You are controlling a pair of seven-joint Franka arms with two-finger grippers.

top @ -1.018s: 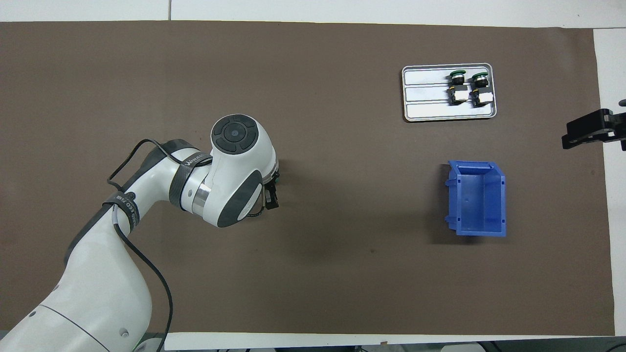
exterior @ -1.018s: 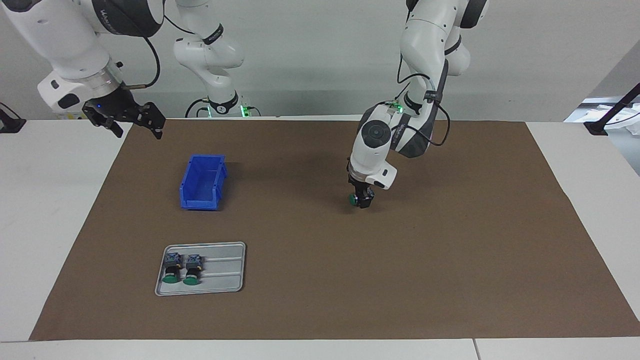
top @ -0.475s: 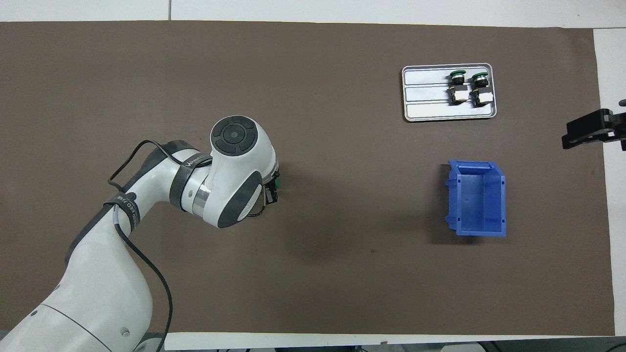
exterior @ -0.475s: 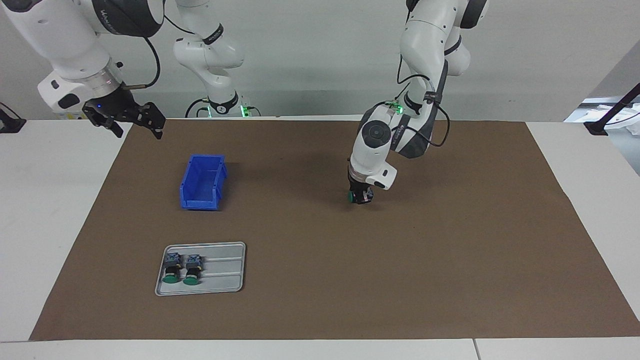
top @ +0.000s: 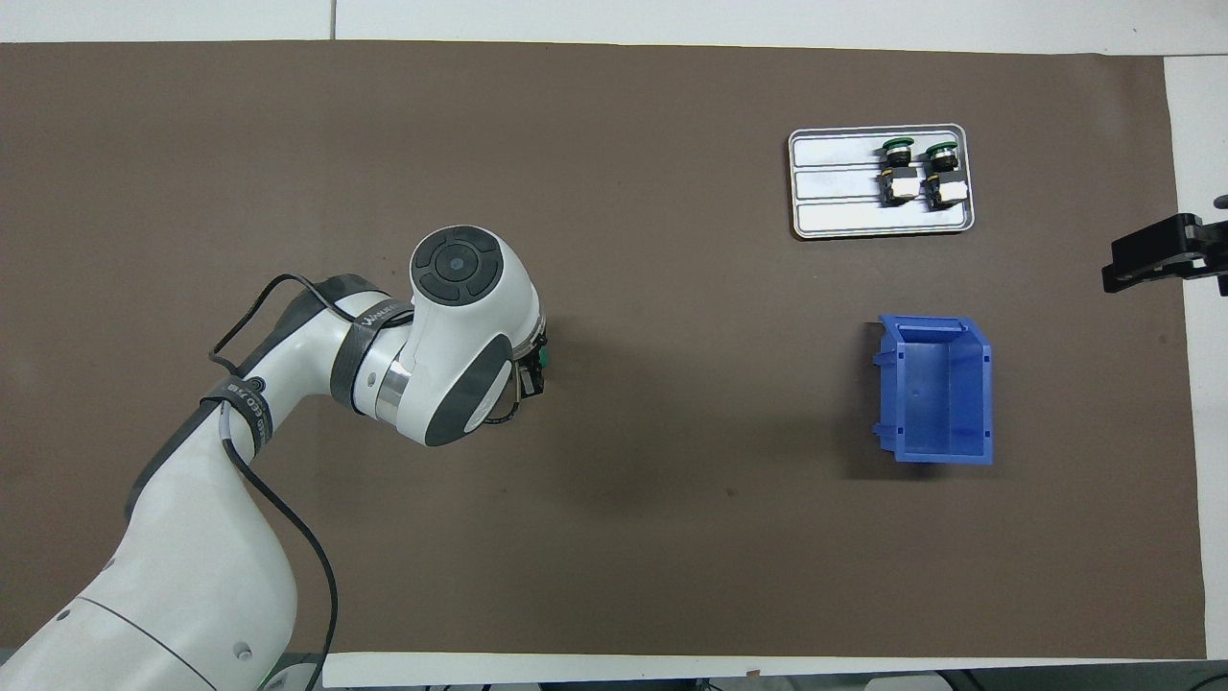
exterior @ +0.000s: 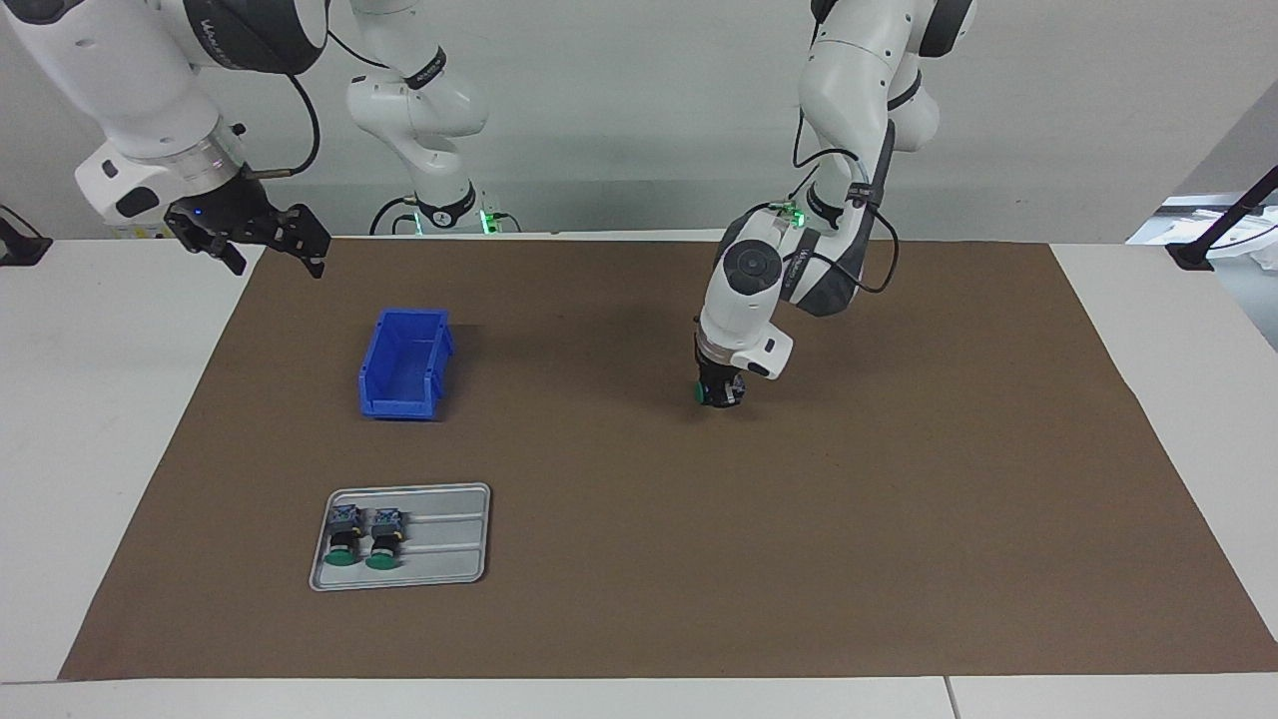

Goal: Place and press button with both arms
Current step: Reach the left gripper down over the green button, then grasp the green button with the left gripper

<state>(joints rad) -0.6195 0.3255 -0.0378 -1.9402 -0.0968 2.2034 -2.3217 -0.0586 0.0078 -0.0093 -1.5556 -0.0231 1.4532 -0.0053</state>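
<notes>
My left gripper [exterior: 721,393] points down close to the brown mat [exterior: 899,499] near the table's middle, shut on a button [exterior: 704,393] whose green cap sticks out sideways. In the overhead view the left arm's wrist hides most of that gripper [top: 534,372]; only a sliver of the button's green cap [top: 545,358] shows. Whether the button touches the mat I cannot tell. My right gripper [exterior: 276,262] waits in the air, open and holding nothing, over the mat's edge at the right arm's end, also seen from overhead [top: 1142,261].
A blue bin [exterior: 404,361] [top: 935,389] stands toward the right arm's end. Farther from the robots, a grey tray [exterior: 449,559] [top: 835,226] holds two more green-capped buttons [exterior: 342,539] [exterior: 381,539] lying side by side.
My left gripper's fingers have closed in on the button and the hand has shifted slightly. The right arm, bin and tray have not moved.
</notes>
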